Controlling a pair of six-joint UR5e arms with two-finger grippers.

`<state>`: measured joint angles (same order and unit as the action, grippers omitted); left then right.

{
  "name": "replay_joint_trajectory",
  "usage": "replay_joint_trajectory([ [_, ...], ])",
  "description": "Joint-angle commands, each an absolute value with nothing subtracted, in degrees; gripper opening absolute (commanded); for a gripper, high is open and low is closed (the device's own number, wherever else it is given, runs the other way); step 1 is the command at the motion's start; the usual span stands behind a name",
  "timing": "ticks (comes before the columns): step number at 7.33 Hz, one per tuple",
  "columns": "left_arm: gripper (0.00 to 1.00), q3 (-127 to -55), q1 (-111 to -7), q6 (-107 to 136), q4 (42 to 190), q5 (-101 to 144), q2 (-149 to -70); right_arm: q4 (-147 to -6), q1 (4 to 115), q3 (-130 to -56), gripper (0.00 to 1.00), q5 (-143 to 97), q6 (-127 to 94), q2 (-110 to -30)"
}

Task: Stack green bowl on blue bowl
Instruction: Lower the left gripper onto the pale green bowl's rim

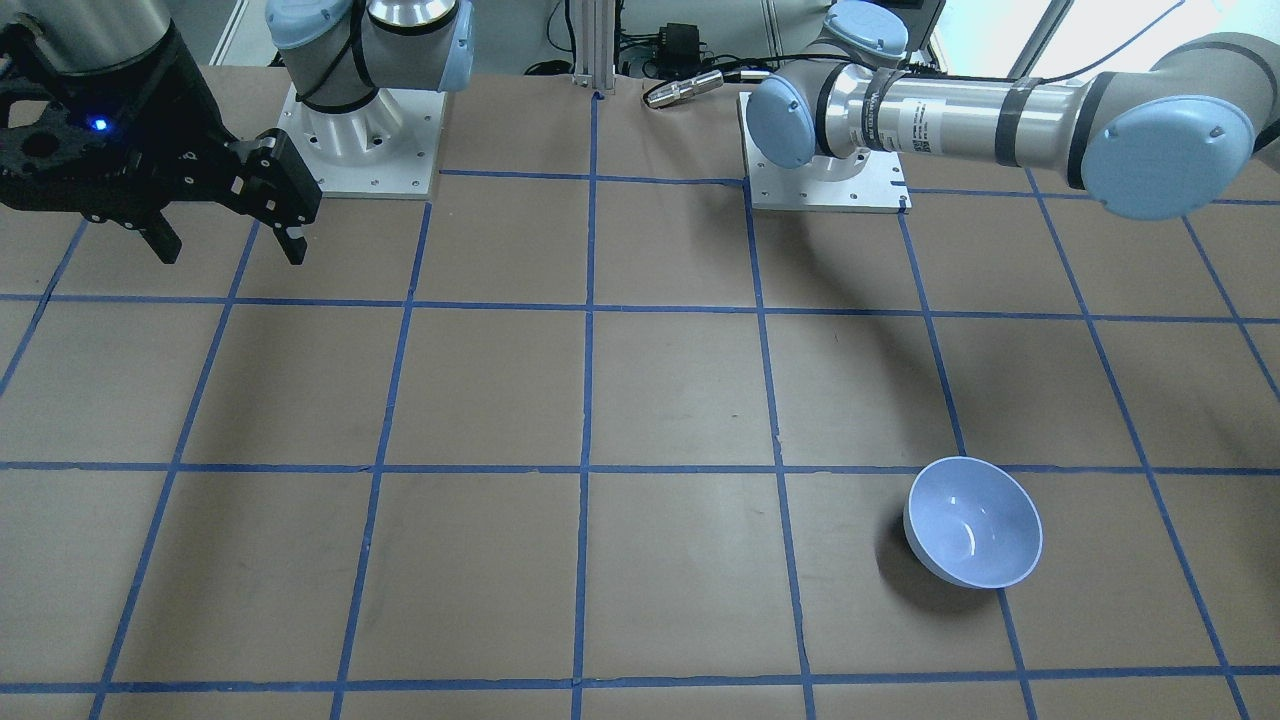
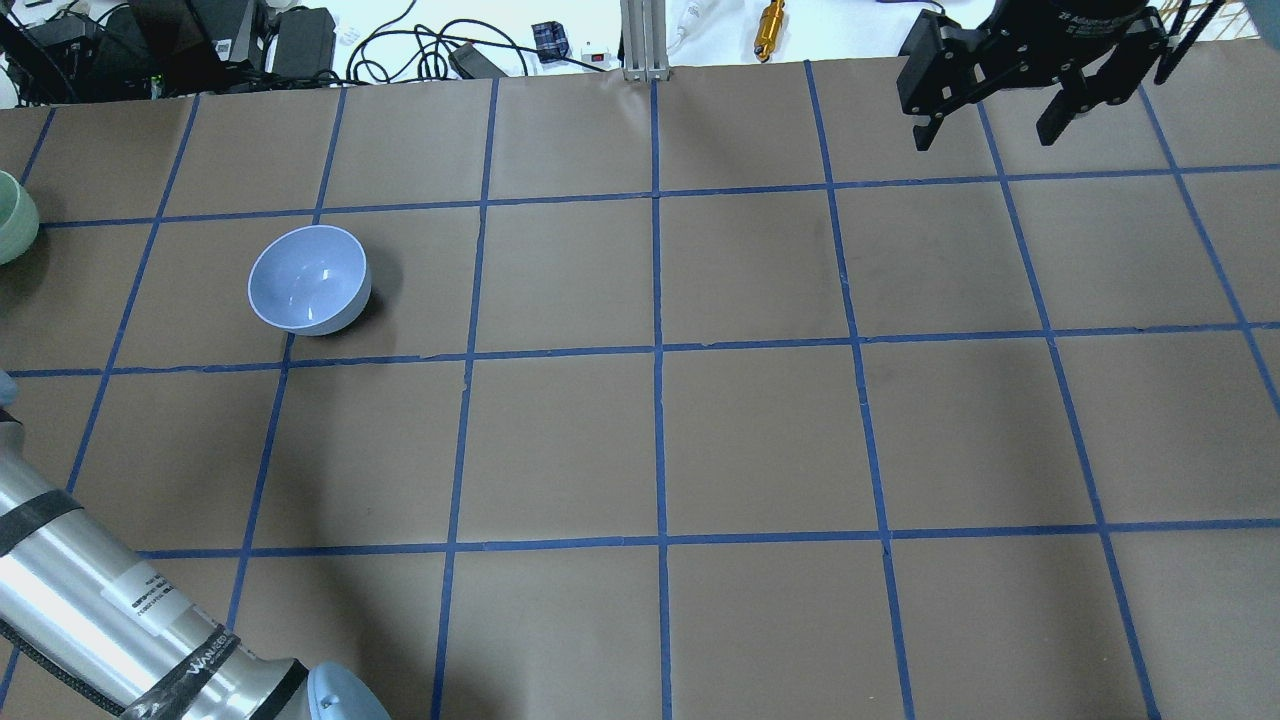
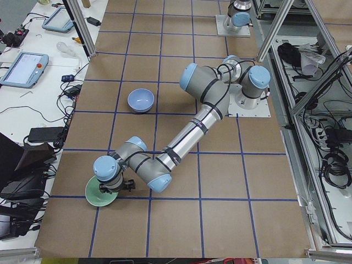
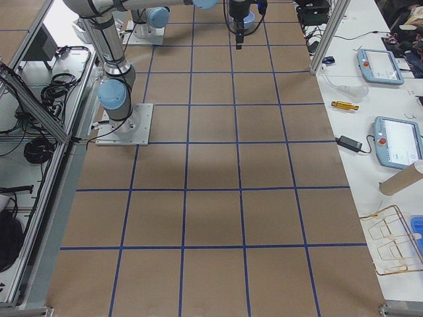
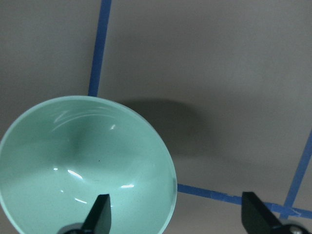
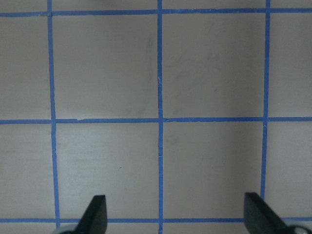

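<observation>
So basically nothing's stacked yet, this is the very start of the pick. The left gripper (image 5: 175, 212) is spread wide and holding nothing. It sits right over the green bowl (image 5: 83, 165), with one finger (image 5: 100, 214) above the bowl's inside and the other out past the rim, so the near wall sits between them. The bowl looks like it's resting on the table, not lifted. The blue bowl (image 2: 308, 280) sits empty, well apart from that gripper and even further from the right one. The right gripper (image 2: 985, 135) is also wide open, hanging up high with only bare table under it. What's left, I'd say: pinch the rim, lift, carry it over, and drop it into the blue one.
</observation>
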<state>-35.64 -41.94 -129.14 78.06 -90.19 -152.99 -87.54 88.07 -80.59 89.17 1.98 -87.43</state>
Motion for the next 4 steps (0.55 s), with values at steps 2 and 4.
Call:
replay_joint_trajectory([
  [2,0.23,-35.6,-41.84,-130.17,77.08,-90.17,-154.07,-87.54,88.07,-80.6,1.0,89.21,2.02,-87.36],
  [4,0.0,-35.6,-41.84,-130.17,77.08,-90.18,-154.07,-87.54,88.07,-80.6,1.0,89.12,2.02,-87.45],
])
